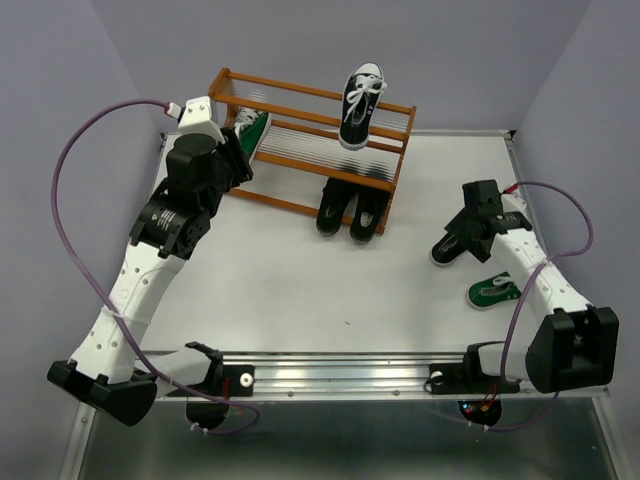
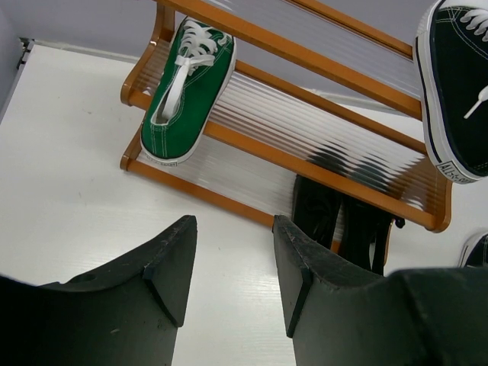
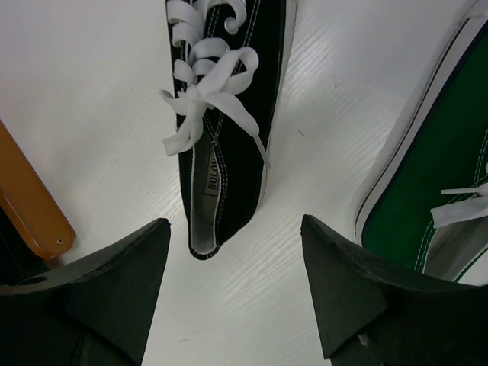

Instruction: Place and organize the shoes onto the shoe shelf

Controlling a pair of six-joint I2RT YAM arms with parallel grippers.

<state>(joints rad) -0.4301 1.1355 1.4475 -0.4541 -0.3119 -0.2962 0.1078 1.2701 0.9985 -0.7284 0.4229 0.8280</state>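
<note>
Top: shoe shelf [image 1: 310, 140] far centre. Black sneaker [image 1: 360, 105] on top tier, right. Green sneaker [image 1: 252, 128] on middle tier, left. Plain black pair [image 1: 350, 210] on shelf's bottom tier, right. Second black sneaker [image 1: 447, 250] and second green sneaker [image 1: 493, 291] on table, right.
Left wrist: left gripper [image 2: 232, 259] half open, empty, near shelf.
Right wrist: right gripper [image 3: 236, 267] wide, either side of second black sneaker's heel, not touching.
</note>
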